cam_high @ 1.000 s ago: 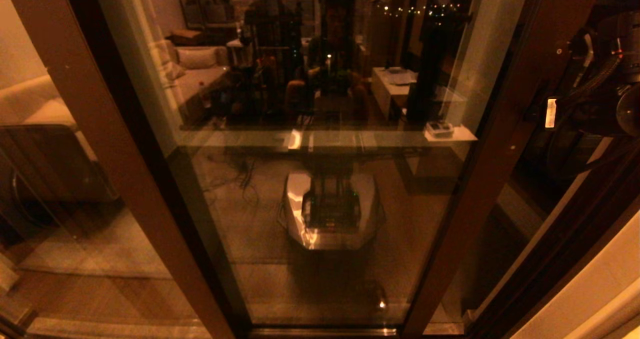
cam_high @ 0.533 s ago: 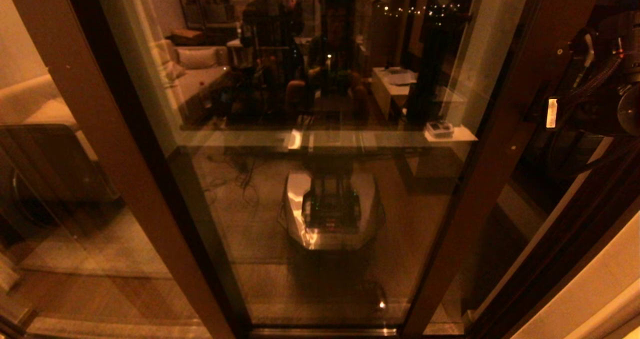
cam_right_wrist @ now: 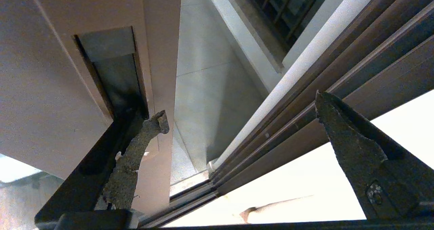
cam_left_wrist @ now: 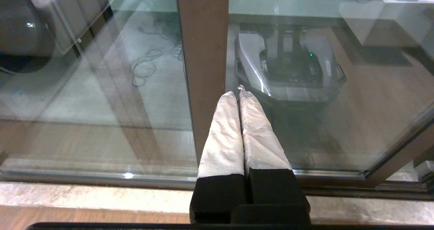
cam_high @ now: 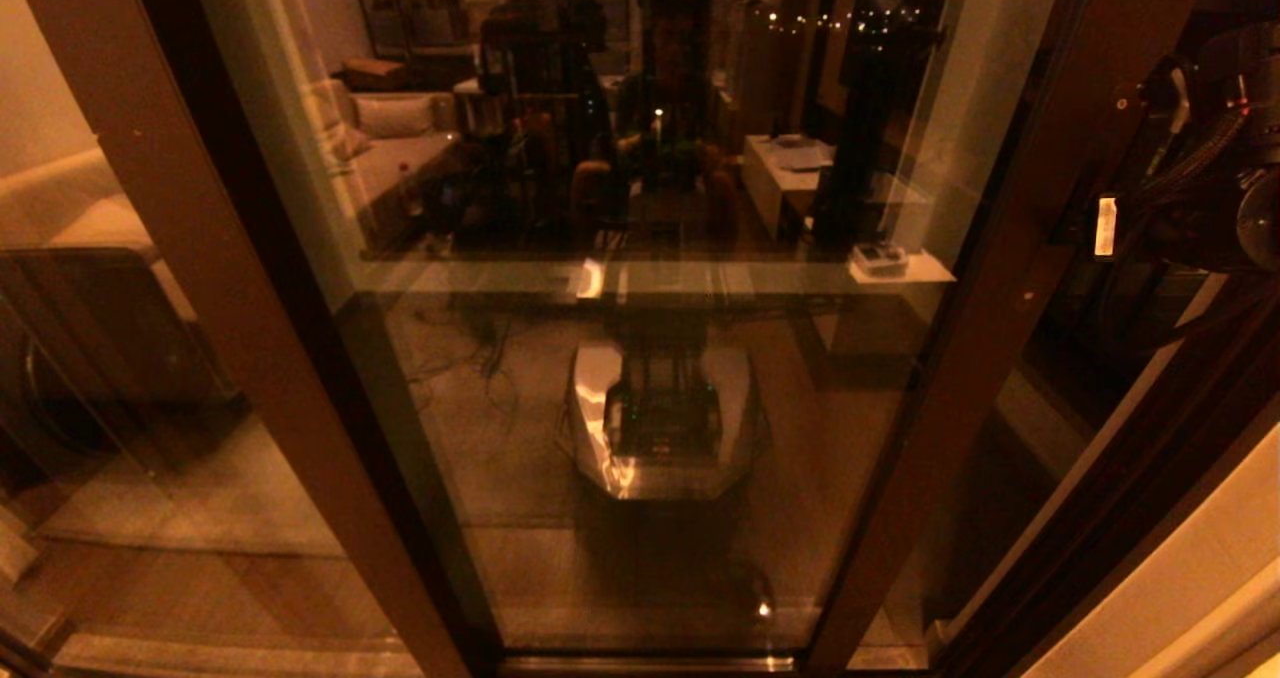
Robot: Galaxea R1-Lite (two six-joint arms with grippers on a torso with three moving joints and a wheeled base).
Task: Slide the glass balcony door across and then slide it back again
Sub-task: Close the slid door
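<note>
Your dim room mirrors in the glass balcony door (cam_high: 640,358) filling the view, so little beyond it reads. The left gripper (cam_left_wrist: 239,93) sits pressed shut, empty, before a brown upright — the right gripper (cam_right_wrist: 240,111), spread wide, has one finger at the handle slot (cam_right_wrist: 112,74), arm mostly cut off.

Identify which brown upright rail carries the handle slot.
The right-hand rail of the glass balcony door; the right gripper sits at its slot. The left-hand rail is plain.
</note>
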